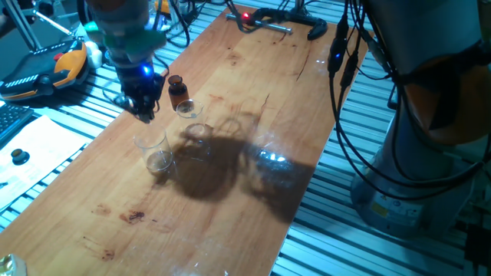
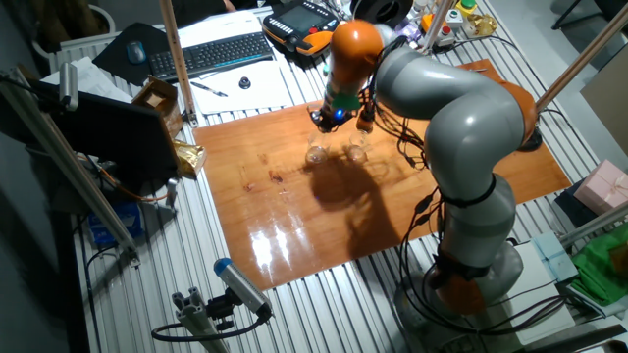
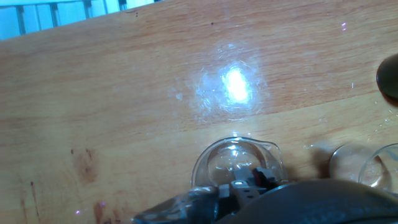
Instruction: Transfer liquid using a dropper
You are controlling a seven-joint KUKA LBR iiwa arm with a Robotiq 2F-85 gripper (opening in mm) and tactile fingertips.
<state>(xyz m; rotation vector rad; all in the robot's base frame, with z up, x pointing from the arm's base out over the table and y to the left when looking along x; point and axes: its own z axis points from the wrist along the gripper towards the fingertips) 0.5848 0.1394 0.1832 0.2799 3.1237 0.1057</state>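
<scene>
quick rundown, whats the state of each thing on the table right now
gripper: above the glasses, whether open or shut cannot be told
amber bottle: upright, no cap on its neck
near glass: upright, thin brownish liquid layer at the bottom
small glass: upright beside the bottle, contents not clear
middle glass: upright, looks empty
dropper: not visible for certain

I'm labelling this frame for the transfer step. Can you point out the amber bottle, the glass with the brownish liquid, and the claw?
amber bottle [image 1: 177, 90]: one fixed view, on its body.
glass with the brownish liquid [image 1: 157, 153]: one fixed view, on its lower wall.
claw [image 1: 146, 113]: one fixed view, at its fingertips.
</scene>
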